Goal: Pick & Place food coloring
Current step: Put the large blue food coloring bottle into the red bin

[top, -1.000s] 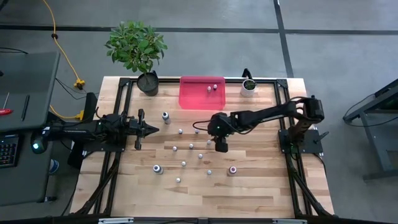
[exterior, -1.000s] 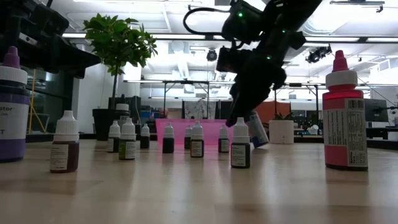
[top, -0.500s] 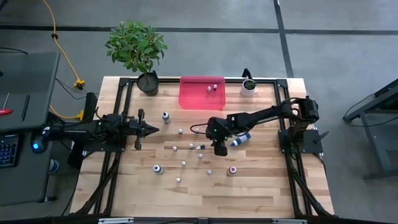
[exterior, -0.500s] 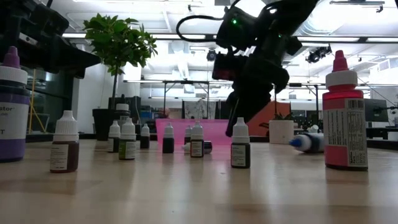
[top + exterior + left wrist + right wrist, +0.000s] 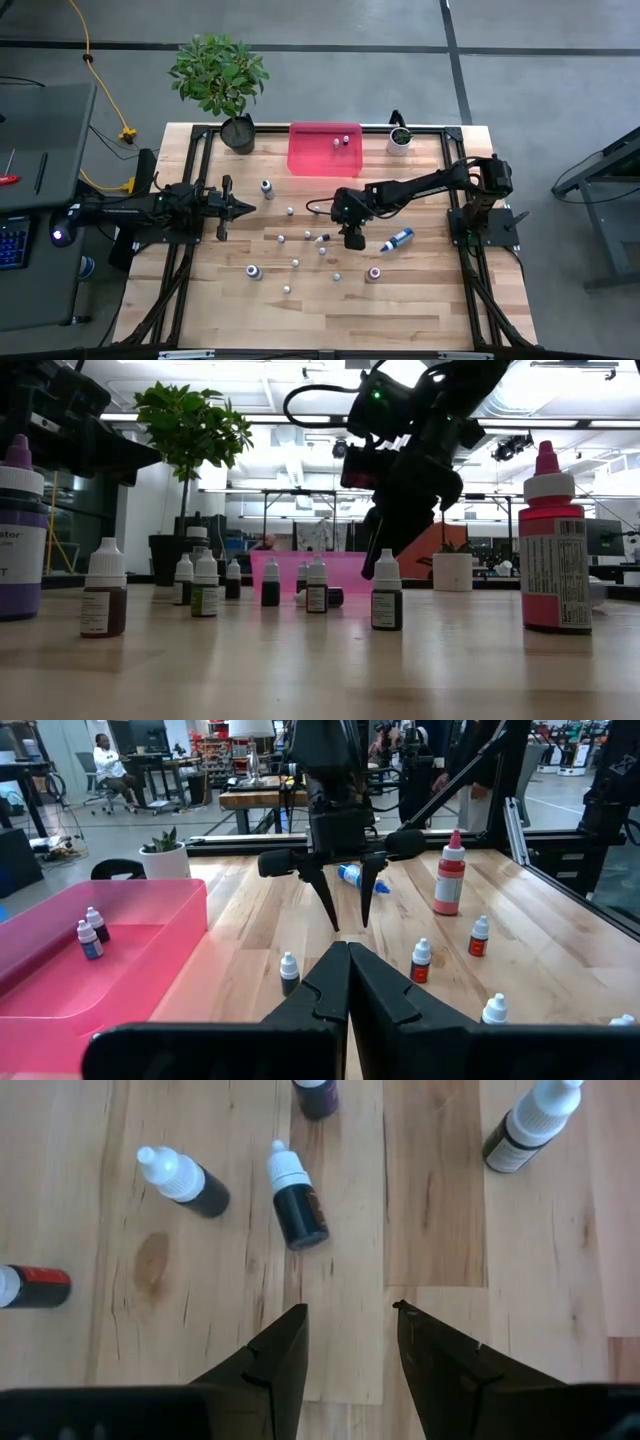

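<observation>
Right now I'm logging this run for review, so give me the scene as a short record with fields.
right gripper: open, empty, fingers pointing down over the middle of the table
left gripper: shut, waiting at the table's left side
blue bottle: lying on its side, to the right of the right gripper
pink bin: at the far edge, two small bottles inside
remaining bottles: scattered mid-table, mostly upright
</observation>
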`<act>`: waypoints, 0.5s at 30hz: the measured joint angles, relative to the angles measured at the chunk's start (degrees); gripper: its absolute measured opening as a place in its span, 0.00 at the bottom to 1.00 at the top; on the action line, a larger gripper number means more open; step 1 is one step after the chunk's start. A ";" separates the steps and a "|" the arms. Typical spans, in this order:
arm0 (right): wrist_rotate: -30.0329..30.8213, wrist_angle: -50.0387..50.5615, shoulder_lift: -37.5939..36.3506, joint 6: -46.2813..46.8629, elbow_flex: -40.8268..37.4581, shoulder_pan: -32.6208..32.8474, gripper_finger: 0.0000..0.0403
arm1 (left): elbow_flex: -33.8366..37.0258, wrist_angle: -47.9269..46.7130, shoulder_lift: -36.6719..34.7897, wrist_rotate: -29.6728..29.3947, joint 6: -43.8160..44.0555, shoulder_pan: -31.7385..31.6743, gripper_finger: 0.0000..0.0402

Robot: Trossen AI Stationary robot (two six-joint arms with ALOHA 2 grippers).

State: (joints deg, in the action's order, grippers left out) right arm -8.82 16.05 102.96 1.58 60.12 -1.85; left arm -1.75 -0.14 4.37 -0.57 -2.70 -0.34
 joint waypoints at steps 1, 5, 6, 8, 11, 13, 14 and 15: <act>0.00 0.26 0.00 -0.05 0.06 0.00 0.36 | -0.01 -0.02 -0.01 -0.01 0.00 0.01 0.00; 0.14 8.66 0.00 -1.54 3.41 -0.02 0.36 | 0.02 0.00 0.01 0.01 0.02 0.00 0.00; 0.15 11.54 -0.02 -2.22 4.92 -0.02 0.36 | -0.01 0.00 0.01 0.01 0.01 0.00 0.00; 0.15 17.41 -0.46 -3.60 7.67 -0.02 0.36 | -0.01 -0.02 0.01 0.01 0.00 0.00 0.00; 0.24 26.36 -1.45 -4.77 12.04 -0.02 0.36 | -0.01 -0.02 -0.01 0.02 0.00 0.01 0.00; 0.81 33.22 -1.87 -5.00 14.98 0.15 0.36 | -0.01 -0.01 -0.01 0.03 0.00 -0.01 0.00; 1.26 36.89 -1.95 -5.04 16.26 0.34 0.36 | 0.00 -0.02 0.00 0.03 0.00 0.00 0.00; 1.84 40.33 -1.95 -5.05 17.57 0.54 0.36 | -0.01 0.00 -0.01 0.03 0.00 -0.02 0.00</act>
State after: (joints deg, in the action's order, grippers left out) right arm -6.98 56.38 101.01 -3.48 77.69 -1.31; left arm -1.76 -0.14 4.36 -0.54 -2.70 -0.36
